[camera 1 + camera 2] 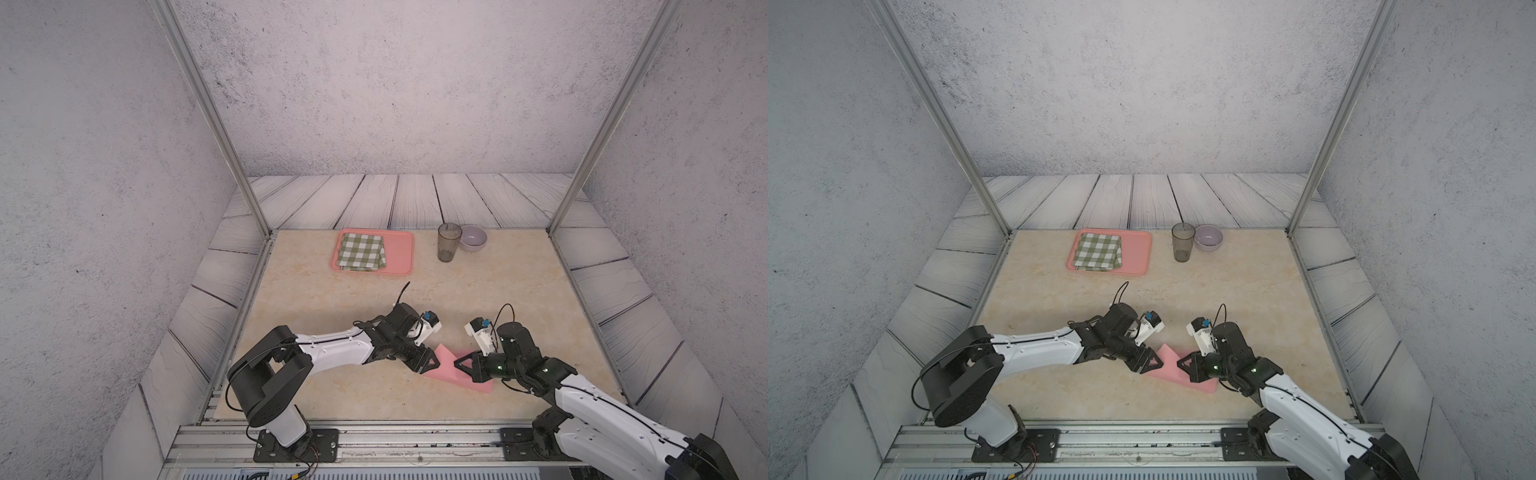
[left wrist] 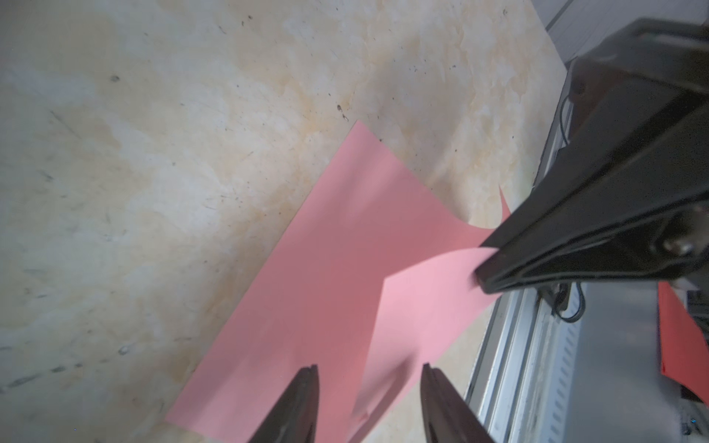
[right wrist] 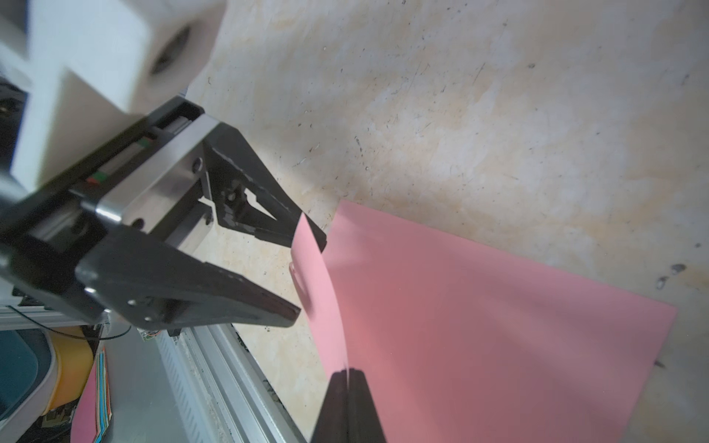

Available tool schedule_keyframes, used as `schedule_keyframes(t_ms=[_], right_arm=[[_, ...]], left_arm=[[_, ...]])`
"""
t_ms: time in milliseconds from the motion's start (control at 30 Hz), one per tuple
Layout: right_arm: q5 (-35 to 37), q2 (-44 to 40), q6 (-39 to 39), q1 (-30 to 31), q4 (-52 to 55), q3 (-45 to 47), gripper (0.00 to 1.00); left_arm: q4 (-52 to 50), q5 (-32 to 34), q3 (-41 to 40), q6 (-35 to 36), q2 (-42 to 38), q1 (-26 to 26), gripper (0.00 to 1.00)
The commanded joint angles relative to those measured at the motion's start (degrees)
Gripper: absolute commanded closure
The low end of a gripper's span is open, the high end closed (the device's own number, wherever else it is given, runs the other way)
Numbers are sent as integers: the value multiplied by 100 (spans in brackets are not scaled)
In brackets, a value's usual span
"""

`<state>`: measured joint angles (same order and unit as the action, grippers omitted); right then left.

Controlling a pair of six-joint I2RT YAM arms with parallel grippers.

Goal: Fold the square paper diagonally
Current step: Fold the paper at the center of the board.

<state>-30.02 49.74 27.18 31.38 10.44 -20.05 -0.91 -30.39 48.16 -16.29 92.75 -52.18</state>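
The right claw (image 3: 347,374) pinched the square paper (image 3: 479,326); its lifted edge stood inside the left claw (image 3: 310,276), jaws parted (gripping nothing).

Arms low and inward, left hand (image 1: 436,362) with jaws apart, right hand (image 1: 457,363) (almost tip to tip) clamped tight.

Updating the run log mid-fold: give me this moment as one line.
right gripper: shut on square paper, lifted edge | left gripper: open, jaws either side of lifted flap | fold: not creased
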Motion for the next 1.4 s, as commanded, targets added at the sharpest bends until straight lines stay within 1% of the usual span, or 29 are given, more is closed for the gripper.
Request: schedule_keyframes(t_ms=[0,67,200,367,400,500,567,700,733,833,933,1067,1133,1233,1300,1367], right_arm=[[-68,-70,-55,8,-22,54,100],[-57,-52,-54,3,-13,50,100],[-26,7,-55,6,44,21,100],[4,-7,-64,7,125,-21,100],[4,-8,-64,8,141,-25,99],[30,-21,-46,4,201,-41,84],[104,-66,-45,1,320,-81,70],[507,-345,16,2,754,-270,58],[751,-454,86,0,937,-363,58],[1528,-717,258,-9,1480,-643,58],[1824,-528,381,-46,1767,-930,59],[1764,334,382,-70,1883,-1323,66],[1606,665,314,-71,1752,-1420,68],[1252,842,163,-79,1454,-1430,68],[1256,852,98,-71,1523,-1494,68],[1110,757,-44,-77,1593,-1516,68]], left_arm=[[-36,-142,184,87,93,-70,57],[-32,-192,202,100,99,-91,62],[-132,-253,237,132,94,-132,67],[-317,-296,224,217,11,-136,78],[-314,-313,212,223,-10,-136,79],[-375,-332,183,243,-80,-152,86],[-482,-342,167,272,-131,-175,89],[-720,-290,101,352,-288,-249,90],[-796,-255,83,382,-353,-279,92],[-1045,-54,0,447,-589,-436,93],[-1318,293,-26,521,-785,-692,93],[-1420,774,-66,538,-890,-1055,93],[-1295,839,-131,500,-829,-1075,93],[-1175,890,-85,435,-617,-1075,94],[-1090,917,-27,376,-450,-1075,95],[-892,927,-48,325,-321,-1075,95]])
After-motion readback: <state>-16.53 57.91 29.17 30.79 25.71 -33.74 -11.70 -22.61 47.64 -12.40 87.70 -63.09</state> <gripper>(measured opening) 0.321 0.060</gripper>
